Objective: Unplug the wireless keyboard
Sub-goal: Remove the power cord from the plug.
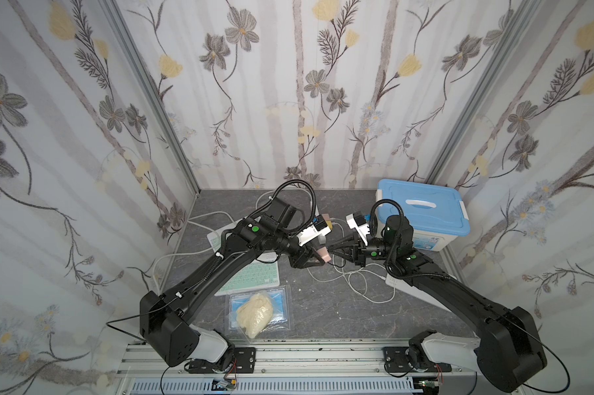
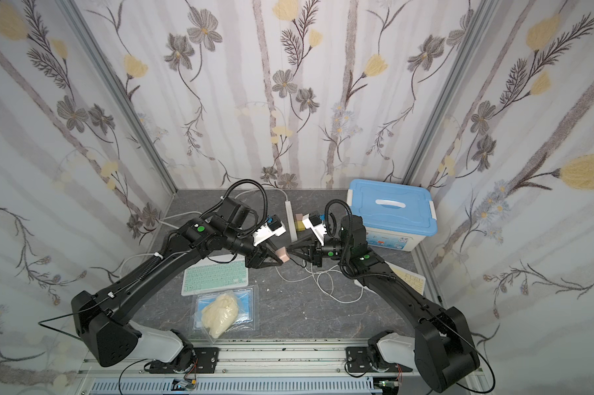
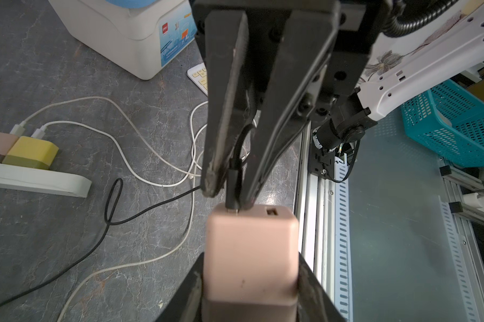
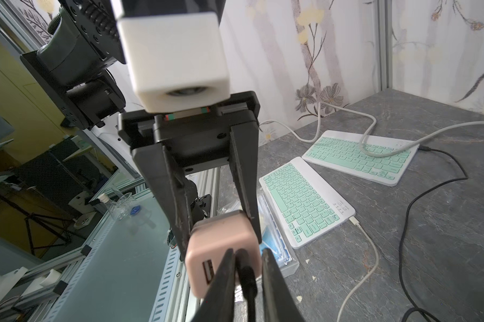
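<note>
While my left gripper (image 3: 250,278) clamps the pink charger (image 3: 249,245), my right gripper (image 3: 229,196) has its fingers narrow around the black plug (image 3: 233,178) in that charger; can't tell if they're pinching.

Grey marbled tabletop (image 1: 323,307): mint keyboards (image 4: 305,200), blue-lidded box (image 1: 422,208), power strip (image 3: 40,181), plastic bag (image 1: 258,313), loose cables (image 3: 157,184).

The cell is enclosed by walls (image 1: 288,102) papered in pale stripes with grey and yellow flowers, joined at aluminium corner posts (image 1: 155,102) in both top views. A grey marble-patterned tabletop (image 1: 323,307) is seen at lower centre, bordered along the bottom by an aluminium rail (image 1: 306,355). Soft, even light is cast throughout. A teal mesh basket (image 3: 458,125) is shown beyond the table in the left wrist view.
</note>
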